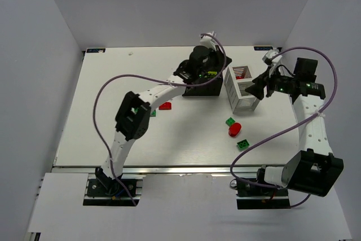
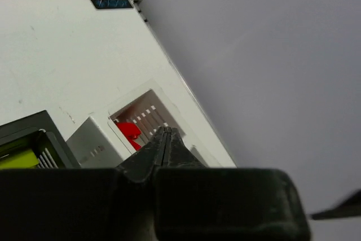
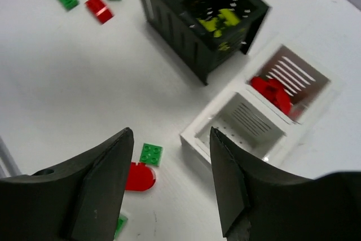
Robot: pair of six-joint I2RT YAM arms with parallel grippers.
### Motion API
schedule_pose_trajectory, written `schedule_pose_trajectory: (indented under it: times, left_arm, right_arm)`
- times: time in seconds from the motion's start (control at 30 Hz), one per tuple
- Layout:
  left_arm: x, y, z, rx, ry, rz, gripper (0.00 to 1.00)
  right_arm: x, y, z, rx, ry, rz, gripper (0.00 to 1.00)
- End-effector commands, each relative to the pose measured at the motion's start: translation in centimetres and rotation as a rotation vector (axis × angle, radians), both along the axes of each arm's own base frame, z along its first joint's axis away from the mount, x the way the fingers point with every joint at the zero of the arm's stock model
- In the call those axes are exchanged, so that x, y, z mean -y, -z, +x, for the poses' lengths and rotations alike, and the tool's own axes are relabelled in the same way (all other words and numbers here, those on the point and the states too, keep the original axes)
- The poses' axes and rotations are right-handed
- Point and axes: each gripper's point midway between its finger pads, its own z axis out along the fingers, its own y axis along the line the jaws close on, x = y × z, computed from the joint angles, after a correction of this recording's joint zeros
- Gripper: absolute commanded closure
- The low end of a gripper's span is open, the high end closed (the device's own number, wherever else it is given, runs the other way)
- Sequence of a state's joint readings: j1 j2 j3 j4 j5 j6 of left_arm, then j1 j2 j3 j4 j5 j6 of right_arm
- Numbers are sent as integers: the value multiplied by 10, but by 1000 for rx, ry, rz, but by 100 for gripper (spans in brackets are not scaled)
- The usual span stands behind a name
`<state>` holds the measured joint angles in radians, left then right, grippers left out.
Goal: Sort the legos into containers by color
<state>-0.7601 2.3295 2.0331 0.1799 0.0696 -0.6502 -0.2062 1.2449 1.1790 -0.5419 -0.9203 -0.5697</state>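
Red rounded brick point(image 1: 234, 129): loose on table point(image 1: 113, 66), touching green brick point(image 1: 230, 121), near white basket point(image 1: 242, 103). Light, rigid, probably slick (smooth plastic); pinch across flat sides. Left gripper point(image 2: 167, 138) closed, empty, over black box point(image 3: 180, 38); right gripper point(image 3: 171, 134) agape, empty.

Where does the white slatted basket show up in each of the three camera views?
Top external: the white slatted basket sits right of centre, beside the black box.
Left wrist: lower centre, just beyond the tips of the left pincer.
Right wrist: lower right, in front of the black box.
Shared landmark: the red bricks lying in one of its two compartments.
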Motion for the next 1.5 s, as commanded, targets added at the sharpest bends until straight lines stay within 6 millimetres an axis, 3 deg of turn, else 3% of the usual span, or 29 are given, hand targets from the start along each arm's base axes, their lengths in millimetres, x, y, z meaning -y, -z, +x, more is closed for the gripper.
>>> schedule_pose_trajectory:
  times: [0.0, 0.03, 0.07, 0.1, 0.13, 0.2, 0.23, 0.27, 0.33, 0.37, 0.4, 0.43, 0.47, 0.5, 0.53, 0.7, 0.83, 1.0, 1.17, 1.27, 1.37, 1.47]
  left_arm:
    - [-64, -90, -17, 76, -36, -32, 94]
    - [-83, -108, -32, 66, -13, -41, 92]
    - [-97, -104, -37, 39, -13, -33, 88]
    - [-120, -98, -35, 6, -40, -27, 72]
    - [-146, -86, -52, -36, -65, 4, 61]
    - [-187, -72, -59, -78, -147, 34, 47]
    - [-212, -65, -78, -90, -183, 51, 34]
    - [-234, -63, -79, -85, -265, 61, 27]
    - [-274, -27, -96, -150, -373, 144, 9]
    - [-292, -42, -109, -119, -421, 127, 3]
    - [-311, -38, -113, -123, -504, 144, 2]
    - [-323, -30, -121, -144, -543, 155, 2]
    - [-334, -12, -130, -170, -569, 180, 2]
    - [-346, -19, -139, -159, -606, 161, 2]
    - [-352, -14, -145, -169, -620, 163, 2]
    - [-375, 11, -172, -231, -683, 162, 2]
    - [-387, 17, -179, -235, -725, 167, 2]
    - [-391, 20, -181, -236, -737, 184, 2]
    - [-391, 23, -182, -242, -734, 192, 2]
    - [-389, 25, -183, -247, -721, 193, 2]
    - [-389, 27, -185, -255, -717, 194, 2]
    - [-389, 29, -186, -262, -719, 191, 2]
  right_arm:
    - [-31, 22, -45, -72, -268, -81, 38]
    - [-30, 36, -51, -73, -305, -154, 35]
    - [-36, 48, -63, -121, -342, -177, 33]
    - [-35, 55, -66, -133, -349, -201, 30]
    - [-32, 65, -67, -152, -339, -240, 25]
    - [-29, 79, -64, -191, -268, -244, 25]
    - [-25, 86, -64, -218, -236, -266, 26]
    - [-26, 95, -71, -277, -216, -260, 26]
    - [-20, 103, -63, -299, -109, -292, 21]
    - [-24, 108, -67, -308, -112, -307, 21]
    - [-25, 111, -62, -322, -23, -279, 11]
    - [-14, 119, -53, -333, 84, -320, 11]
    - [-17, 123, -53, -341, 116, -322, 11]
    - [-18, 124, -49, -366, 182, -281, 11]
    - [-11, 126, -44, -388, 279, -279, 11]
    - [-16, 126, -34, -491, 440, -172, 11]
    - [-13, 125, -30, -560, 580, -99, 11]
    - [-19, 141, -47, -665, 608, -73, 22]
    - [-25, 165, -58, -701, 540, -167, 24]
    - [-29, 175, -62, -684, 485, -220, 22]
    - [-29, 186, -67, -669, 439, -284, 11]
    - [-28, 198, -71, -668, 429, -333, 11]
